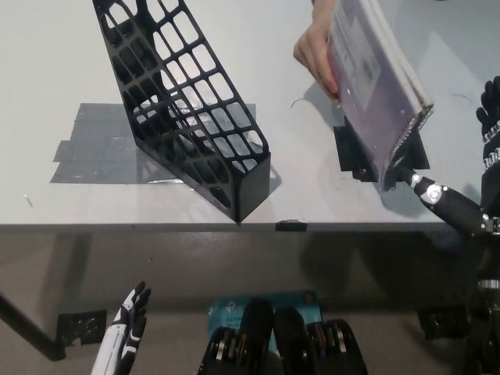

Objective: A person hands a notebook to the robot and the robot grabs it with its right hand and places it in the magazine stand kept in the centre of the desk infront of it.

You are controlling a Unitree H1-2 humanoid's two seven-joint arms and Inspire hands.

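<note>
A person's hand [316, 53] holds a purple spiral-bound notebook [375, 78] over the right part of the desk, tilted with its wire spine at the lower right. My black right hand [473, 176] is open at the right edge, one fingertip [412, 180] reaching just under the notebook's lower corner, others [491, 105] up beside it. I cannot tell whether they touch it. The black mesh magazine stand [187, 109] stands empty at the desk's centre left. My white left hand [125, 332] rests open below the desk edge at lower left.
The stand sits on a patch of grey tape [101, 144]. A black tape square [355, 156] lies under the notebook. The desk's front edge [156, 226] runs across the middle, with a small black clip [289, 226] on it.
</note>
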